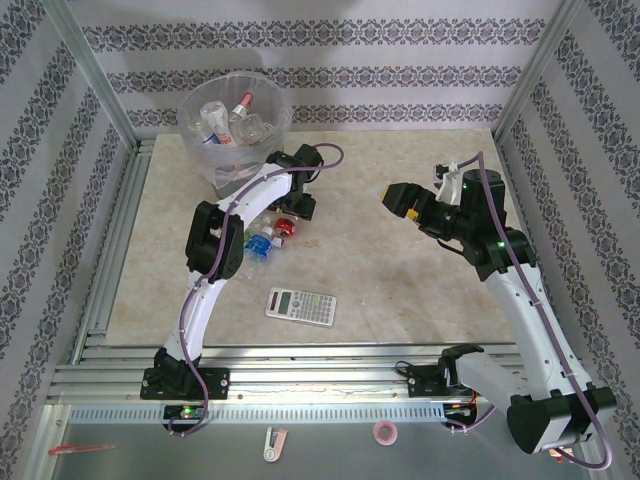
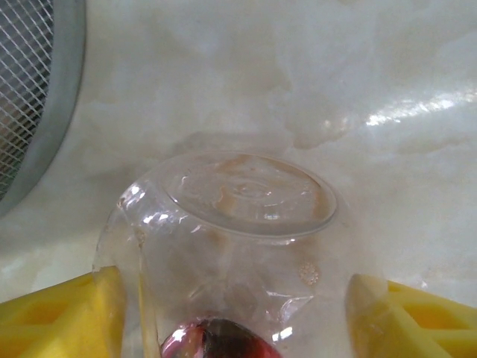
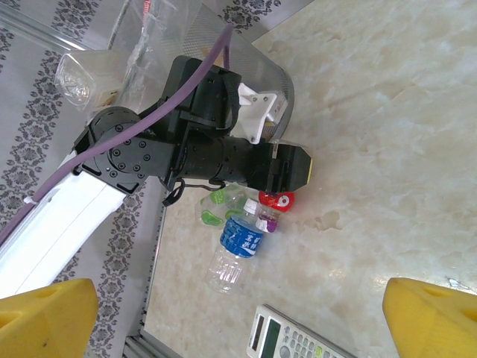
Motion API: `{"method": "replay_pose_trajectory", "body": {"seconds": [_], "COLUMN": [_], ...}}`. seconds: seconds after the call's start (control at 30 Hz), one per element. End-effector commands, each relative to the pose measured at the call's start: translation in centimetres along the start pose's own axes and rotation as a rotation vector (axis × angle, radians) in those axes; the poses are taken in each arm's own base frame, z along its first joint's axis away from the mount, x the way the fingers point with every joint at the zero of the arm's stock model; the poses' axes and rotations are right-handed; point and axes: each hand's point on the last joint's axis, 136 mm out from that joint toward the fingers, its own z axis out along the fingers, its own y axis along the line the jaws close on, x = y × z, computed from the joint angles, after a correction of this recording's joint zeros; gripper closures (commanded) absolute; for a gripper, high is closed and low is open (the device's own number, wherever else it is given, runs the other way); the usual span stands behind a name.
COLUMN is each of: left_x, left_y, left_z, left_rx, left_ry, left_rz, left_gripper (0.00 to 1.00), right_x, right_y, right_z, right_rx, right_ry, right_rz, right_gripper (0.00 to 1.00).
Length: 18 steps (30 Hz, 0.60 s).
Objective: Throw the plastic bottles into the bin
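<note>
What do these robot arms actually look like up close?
The left arm and right arm are slim: white shells, chunky black joints, a purple cable running along each. Fingers are bright yellow wedges. Small green lights dot the right arm.

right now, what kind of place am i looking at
Probably a staged robot test cell, not a real room: a metal frame, wallpaper-print panels as walls, and a left arm and right arm bolted at the table edge.

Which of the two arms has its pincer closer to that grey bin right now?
Left. The left pincer sits just off the near right side of the bin, over bottles lying on the table. The right pincer hangs well off to the right, above mid-table.
</note>
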Motion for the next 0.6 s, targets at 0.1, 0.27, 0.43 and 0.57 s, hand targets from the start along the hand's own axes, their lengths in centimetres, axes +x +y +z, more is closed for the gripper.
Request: {"method": "replay_pose_trajectory", "body": {"seconds": [0.1,0.27,0.43,0.57], "left_x": [-1.3,-2.3,-2.4,-2.3], "left_y": [-1.6,-3.7,-5.9,-7.3], "left_z": [-5.1,-10.1,-15.7,-21.8], "left_rx": [0.136,0.239,0.373,0.512], "left_ry": [-0.105,-0.24,-0.383,-0.529], "left_rz": [0.024,0.066,0.108,0.135], "left_gripper": [0.56,0.57,0.59,0.61], "right_x": [-0.3,-0.8,-1.4,-1.8], "right_y": [-0.3,-0.1,0.2,0.1], "right_z": [0.1,0.4,0.5,0.6], "right_rx": [0.001,-0.003,-0.004,-0.001], "right_ry": [-0.012,-0.011,-0.019,-0.021], "right_rz": [-0.002,-0.007,-0.019,-0.02], "right_gripper": [0.02,0.02,0.02,0.02]}}
